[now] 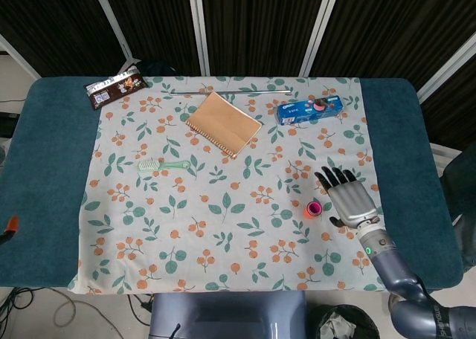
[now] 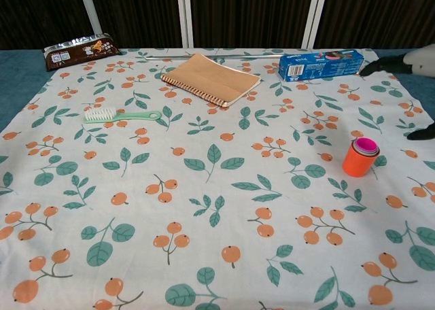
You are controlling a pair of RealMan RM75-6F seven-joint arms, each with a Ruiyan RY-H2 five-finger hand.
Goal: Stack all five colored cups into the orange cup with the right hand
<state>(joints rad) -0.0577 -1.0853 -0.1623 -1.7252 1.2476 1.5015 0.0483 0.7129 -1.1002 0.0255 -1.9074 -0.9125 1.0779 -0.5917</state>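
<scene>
Orange shows first from the head view: the orange cup (image 1: 309, 211) stands on the leaf-and-berry cloth (image 1: 223, 227) at about four o'clock from the table's (image 1: 44, 205) middle, with a pink cup (image 1: 315, 206) seated in its mouth. The right hand (image 1: 351, 203) sits just beside the stack at its three o'clock, clear of it, palm down, its dark fingers (image 1: 333, 178) spread toward twelve and grasping nothing. Up at twelve o'clock lie a tan notebook (image 1: 223, 123) and a blue box (image 1: 310, 110); a green brush (image 1: 162, 165) is at nine, a brown snack packet (image 1: 114, 85) at eleven. No left hand appears.

From the chest view the nest (image 2: 361, 157) reads better: the orange wall carries a thin pale rim and the pink rim inside it, all sitting level and low. How many cups are inside I cannot tell. Only fingertips of the right hand (image 2: 401, 64) show at the frame's right edge, splayed and empty.

I see no loose cup on the cloth, so my guess is the stacking is done or nearly so. To finish well, the hand should draw away toward three o'clock without brushing the pink rim, since a knock could tip the light stack; a gentle downward press would only be needed if a cup sat crooked, which none seems to.
</scene>
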